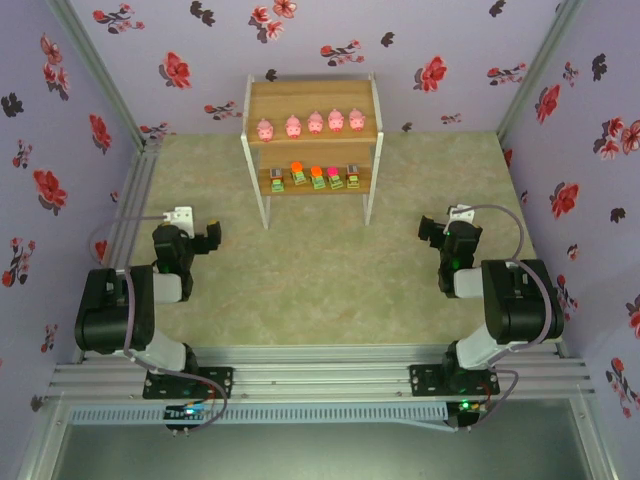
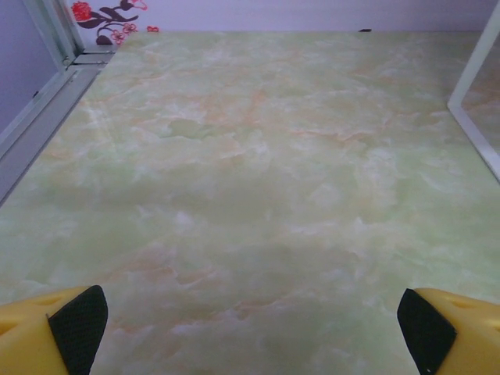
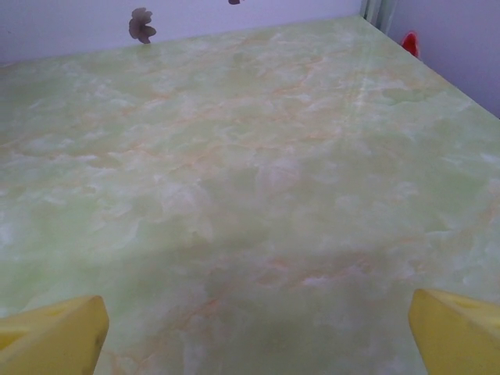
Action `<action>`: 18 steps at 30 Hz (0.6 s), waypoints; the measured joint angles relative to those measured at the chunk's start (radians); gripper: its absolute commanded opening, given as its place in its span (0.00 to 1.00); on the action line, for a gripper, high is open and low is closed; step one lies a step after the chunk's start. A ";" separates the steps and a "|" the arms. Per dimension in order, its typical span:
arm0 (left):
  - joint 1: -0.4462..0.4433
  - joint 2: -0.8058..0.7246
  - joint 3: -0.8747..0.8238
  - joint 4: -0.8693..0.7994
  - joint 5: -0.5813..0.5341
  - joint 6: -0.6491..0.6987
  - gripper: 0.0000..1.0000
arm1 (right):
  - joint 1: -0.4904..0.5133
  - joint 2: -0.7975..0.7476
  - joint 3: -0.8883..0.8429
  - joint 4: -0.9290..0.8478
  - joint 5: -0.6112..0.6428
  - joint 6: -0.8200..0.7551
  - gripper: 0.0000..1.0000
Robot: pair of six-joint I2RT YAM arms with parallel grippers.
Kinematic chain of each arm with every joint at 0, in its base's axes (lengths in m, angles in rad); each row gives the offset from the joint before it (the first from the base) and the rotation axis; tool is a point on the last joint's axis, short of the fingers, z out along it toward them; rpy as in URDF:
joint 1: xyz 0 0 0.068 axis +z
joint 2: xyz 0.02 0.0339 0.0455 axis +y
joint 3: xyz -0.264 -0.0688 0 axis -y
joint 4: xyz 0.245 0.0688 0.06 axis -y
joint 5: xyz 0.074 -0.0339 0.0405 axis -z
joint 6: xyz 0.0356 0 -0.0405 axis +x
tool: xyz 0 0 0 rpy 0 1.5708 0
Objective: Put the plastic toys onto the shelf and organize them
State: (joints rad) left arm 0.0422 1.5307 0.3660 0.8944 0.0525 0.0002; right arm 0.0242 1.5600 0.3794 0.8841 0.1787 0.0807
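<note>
The shelf (image 1: 262, 98) stands at the back middle of the table, with light wooden boards on a white frame. Several pink pig-like plastic toys (image 1: 314, 123) stand in a row on its upper board. Several small square blocks (image 1: 318, 177) with orange, pink or grey tops line the lower board. My left gripper (image 1: 212, 236) hangs near the left side, well short of the shelf, open and empty; its fingers (image 2: 74, 328) spread wide over bare table. My right gripper (image 1: 432, 232) is on the right, likewise open and empty, fingers (image 3: 55, 336) far apart.
The green marbled table top (image 1: 320, 280) lies between both arms and the shelf. A white shelf leg (image 2: 473, 86) shows at the right edge of the left wrist view. Floral walls enclose the table; metal rails (image 1: 130, 200) run along the left side.
</note>
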 measured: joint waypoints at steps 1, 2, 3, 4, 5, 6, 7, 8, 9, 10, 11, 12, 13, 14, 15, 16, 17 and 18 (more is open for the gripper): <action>-0.001 0.000 0.000 0.000 0.012 0.003 1.00 | 0.000 0.000 0.000 0.000 0.000 0.000 0.99; -0.003 0.000 0.000 0.001 0.018 0.003 1.00 | 0.000 0.000 0.000 0.000 0.000 0.000 0.99; -0.003 0.000 0.000 0.000 0.017 0.002 1.00 | 0.000 0.000 0.000 0.000 -0.001 0.000 0.99; -0.002 0.000 0.000 0.000 0.007 -0.001 1.00 | 0.000 0.000 0.001 -0.002 -0.002 0.000 0.99; 0.000 0.000 0.000 0.000 -0.004 -0.009 1.00 | 0.000 0.000 0.002 -0.003 -0.004 0.000 0.99; 0.003 0.000 0.000 0.001 -0.013 -0.018 1.00 | 0.000 0.000 0.003 -0.006 -0.004 0.000 0.99; 0.004 0.000 0.000 0.002 -0.019 -0.024 1.00 | 0.000 0.000 0.005 -0.007 -0.005 0.000 0.99; 0.005 0.000 0.000 0.002 -0.023 -0.026 1.00 | 0.000 0.000 0.005 -0.008 -0.005 0.000 0.99; 0.005 0.000 0.000 0.001 -0.023 -0.027 1.00 | 0.000 0.000 0.005 -0.008 -0.005 0.000 0.99; 0.004 0.000 0.000 0.000 -0.023 -0.026 1.00 | 0.000 0.000 0.005 -0.008 -0.005 0.000 0.99; 0.004 0.000 0.000 -0.001 -0.022 -0.026 1.00 | 0.000 0.000 0.005 -0.008 -0.005 0.000 0.99; 0.004 0.000 0.000 -0.001 -0.022 -0.026 1.00 | 0.000 0.000 0.005 -0.008 -0.005 0.000 0.99; 0.004 0.000 0.000 -0.001 -0.023 -0.026 1.00 | 0.000 0.000 0.005 -0.008 -0.005 0.000 0.99; 0.004 0.000 0.000 -0.001 -0.023 -0.026 1.00 | 0.000 0.000 0.005 -0.008 -0.005 0.000 0.99; 0.004 0.000 0.000 -0.002 -0.022 -0.025 1.00 | 0.000 0.000 0.005 -0.008 -0.007 0.000 0.99; 0.004 0.000 0.000 -0.002 -0.022 -0.025 1.00 | 0.000 0.000 0.005 -0.008 -0.008 0.000 0.99; 0.004 0.000 0.000 -0.002 -0.023 -0.024 1.00 | 0.000 0.000 0.005 -0.008 -0.008 0.000 0.99; 0.003 0.000 0.000 -0.003 -0.023 -0.023 1.00 | 0.000 0.000 0.005 -0.008 -0.008 0.000 0.99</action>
State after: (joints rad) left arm 0.0456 1.5307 0.3660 0.8913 0.0299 -0.0231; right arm 0.0238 1.5600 0.3843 0.8764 0.1707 0.0811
